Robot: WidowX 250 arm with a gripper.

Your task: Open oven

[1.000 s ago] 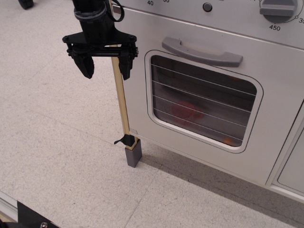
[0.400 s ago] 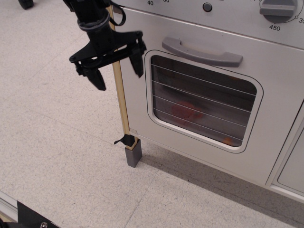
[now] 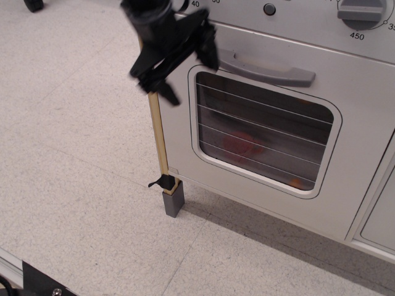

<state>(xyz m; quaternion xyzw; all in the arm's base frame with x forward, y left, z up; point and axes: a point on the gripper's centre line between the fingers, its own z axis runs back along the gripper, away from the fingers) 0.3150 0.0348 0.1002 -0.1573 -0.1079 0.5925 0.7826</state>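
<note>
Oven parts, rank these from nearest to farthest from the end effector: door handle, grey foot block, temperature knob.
From the end effector:
1. Door handle, just to its right.
2. Grey foot block, below on the floor.
3. Temperature knob, far top right.

The oven (image 3: 271,123) before me is a large silver-grey toy one, standing on the floor with its door shut flat against the front. A grey bar handle (image 3: 265,68) runs across the top of the door. Below it sits a rounded window (image 3: 262,132) crossed by thin wires, dark inside with something reddish showing through. Above the door, a numbered knob (image 3: 361,12).
</note>
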